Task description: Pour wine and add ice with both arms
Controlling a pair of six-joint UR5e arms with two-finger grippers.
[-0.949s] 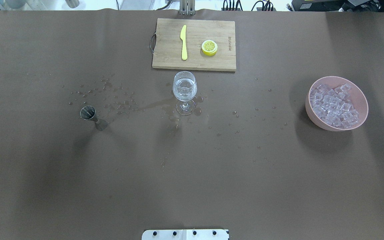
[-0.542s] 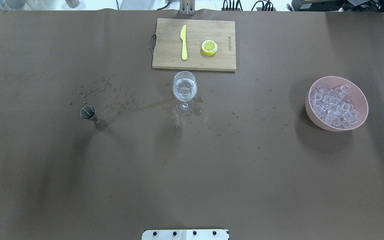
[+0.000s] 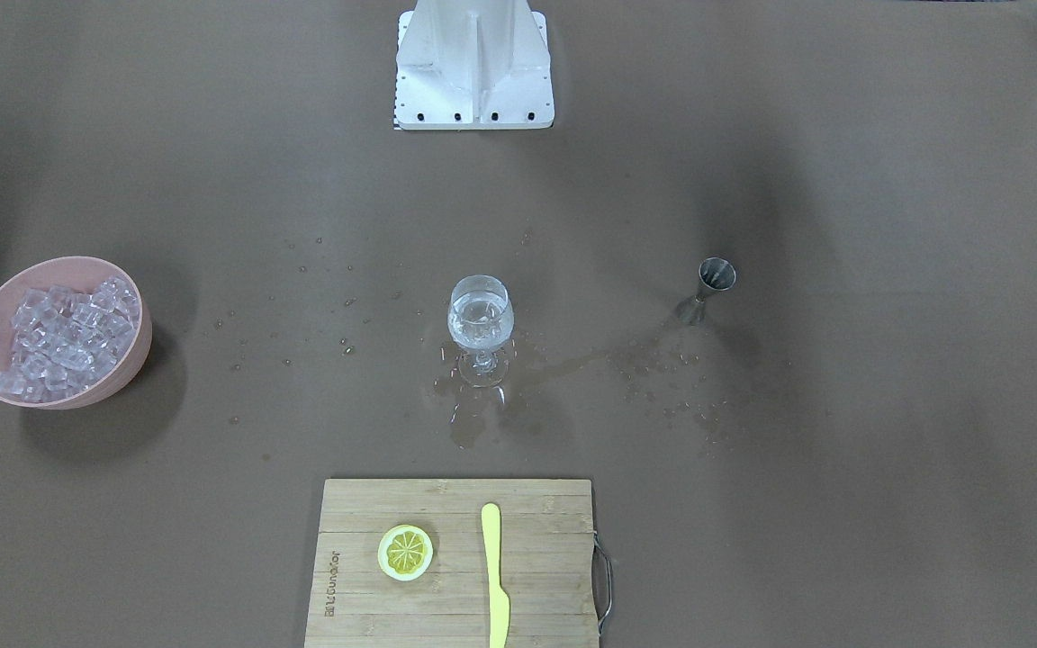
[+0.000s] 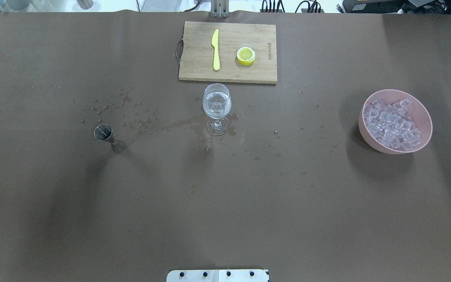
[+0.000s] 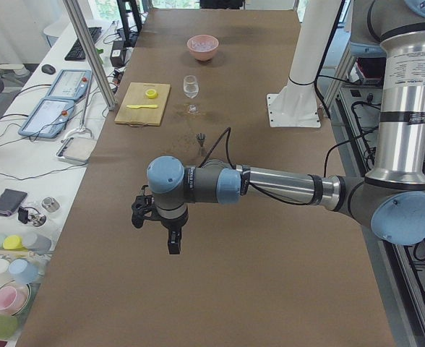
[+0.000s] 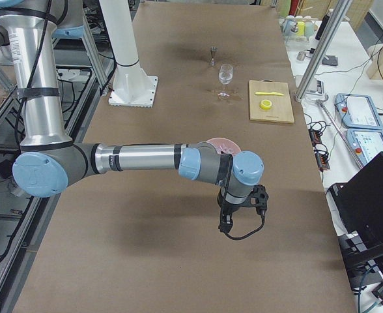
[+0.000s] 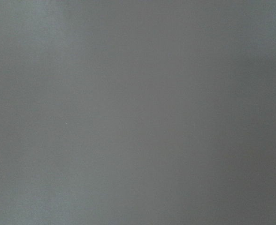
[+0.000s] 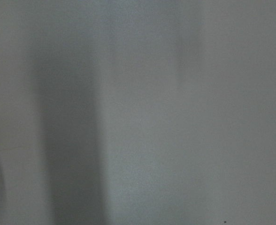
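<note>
Standing at mid-bench, the glass holds the wine; the ice is heaped in the bowl, well off toward the robot's right. Both arms hang far from these. The left gripper and right gripper show only from the side, so whether they are open cannot be told. A spill wets the bench round the glass's foot. A nudge could slide or tip the glass, and slick cubes may slip and splash. The board's stamp is too small to read.
</note>
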